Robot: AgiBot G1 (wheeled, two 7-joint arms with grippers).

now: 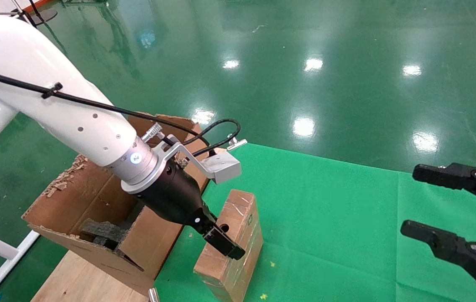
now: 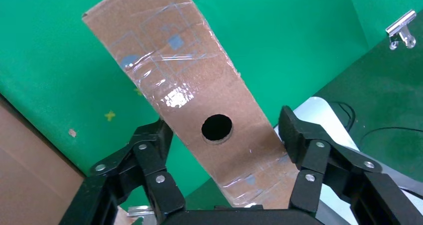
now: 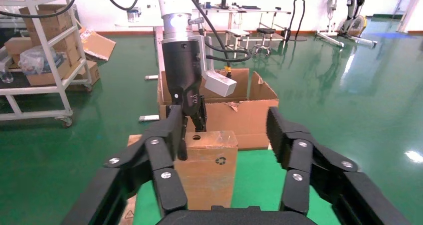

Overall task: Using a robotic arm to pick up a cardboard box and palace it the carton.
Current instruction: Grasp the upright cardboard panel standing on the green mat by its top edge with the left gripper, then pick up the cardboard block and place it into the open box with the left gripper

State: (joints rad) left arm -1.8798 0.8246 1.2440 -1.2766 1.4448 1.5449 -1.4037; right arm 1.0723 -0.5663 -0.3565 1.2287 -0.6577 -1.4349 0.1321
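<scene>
the carton (image 1: 95, 197), a big torn corrugated box with ragged flaps and dark foam blocks (image 1: 101, 233) inside, stands at the robot's left on a wooden board beside the green-covered counter (image 1: 347, 218). just beside the carton's near wall stands the cardboard box (image 1: 231, 247), slim and brown, on the green cloth, wrapped in glossy clear tape, with a round hole in its upper face and a small recycling mark on one side.

the robotic arm (image 1: 53, 109), the robot's left, reaches down over the carton's corner, its left claw (image 2: 224, 140) spread wide with a finger on either side of the cardboard box's upper end, near the hole. the pads appear not yet pressed against the sides. nothing is held.

the right claw (image 1: 452, 209) hangs well apart at the right, half open and empty.

the cardboard box looks light and fairly stiff, though probably hollow enough to dent if squeezed hard. the tape looks slick, so a grip across the narrow width near the hole, on flat sides rather than edges, seems safest.
</scene>
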